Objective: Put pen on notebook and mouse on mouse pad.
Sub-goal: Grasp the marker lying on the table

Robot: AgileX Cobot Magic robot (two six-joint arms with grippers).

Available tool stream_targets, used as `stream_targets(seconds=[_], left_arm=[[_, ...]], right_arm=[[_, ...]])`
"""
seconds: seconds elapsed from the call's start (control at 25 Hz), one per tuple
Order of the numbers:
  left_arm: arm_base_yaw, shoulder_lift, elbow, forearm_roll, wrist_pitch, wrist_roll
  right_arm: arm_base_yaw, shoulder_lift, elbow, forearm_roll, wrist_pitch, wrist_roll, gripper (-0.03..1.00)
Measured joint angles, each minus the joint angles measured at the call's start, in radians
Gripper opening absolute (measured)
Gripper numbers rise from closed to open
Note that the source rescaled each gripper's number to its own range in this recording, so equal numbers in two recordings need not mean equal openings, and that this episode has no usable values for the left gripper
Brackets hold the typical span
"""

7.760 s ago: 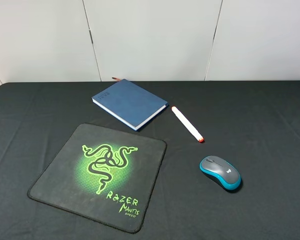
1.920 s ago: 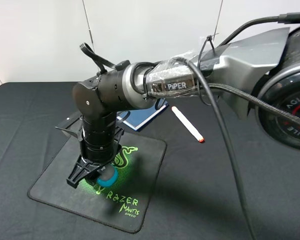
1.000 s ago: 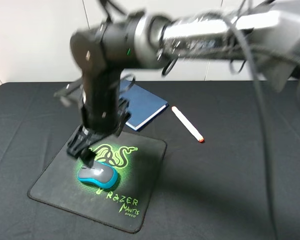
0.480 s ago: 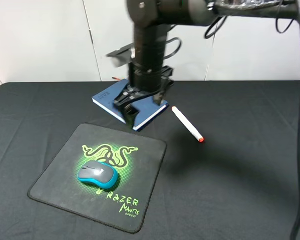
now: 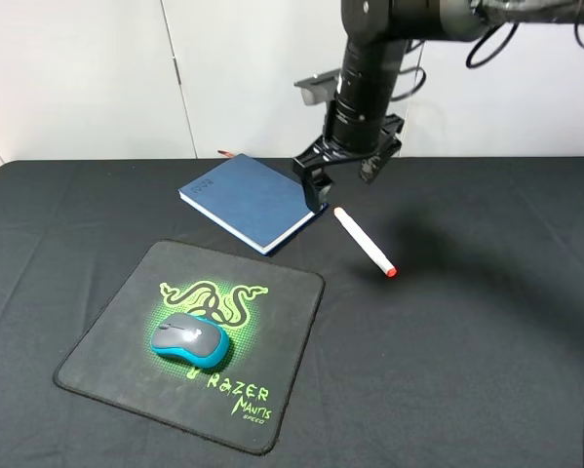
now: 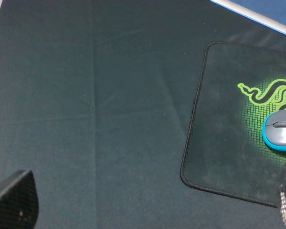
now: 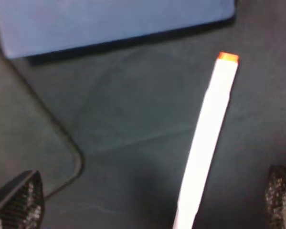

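Observation:
The grey and teal mouse (image 5: 187, 339) (image 6: 280, 131) rests on the black mouse pad (image 5: 116, 341) (image 6: 219, 119), over its green logo. The blue notebook (image 5: 248, 200) (image 7: 109, 19) lies behind the pad. To its right the white pen (image 5: 363, 241) (image 7: 205, 138) lies on the cloth, its orange tip toward the front. My right gripper (image 5: 342, 180) (image 7: 147, 200) hangs open above the pen's far end and the notebook's right corner, holding nothing. My left gripper (image 6: 150, 210) is open over bare cloth left of the pad; it is outside the exterior view.
A black cloth (image 5: 486, 322) covers the whole table, and a white panelled wall (image 5: 77, 78) stands behind it. The right arm (image 5: 369, 58) reaches in from the upper right.
The right gripper has let the mouse go on the pad, risen, and swung back and to the right, from over the pad to above the pen's far end.

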Motion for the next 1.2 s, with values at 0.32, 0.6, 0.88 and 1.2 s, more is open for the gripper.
stream_targets(seconds=[0.32,0.6,0.88,1.2], left_arm=[[0.0,0.0,0.0,0.0,0.0,0.0],[0.0,0.0,0.0,0.0,0.0,0.0],[0.0,0.0,0.0,0.0,0.0,0.0],[0.0,0.0,0.0,0.0,0.0,0.0]], right_arm=[[-0.012,0.086,0.041,0.002,-0.077,0.0,1.0],[-0.014,0.143,0.041,-0.045,-0.122,0.0,1.0],[-0.014,0.159,0.051,-0.045,-0.164,0.0,1.0],[-0.014,0.159,0.051,-0.057,-0.174,0.0,0.64]])
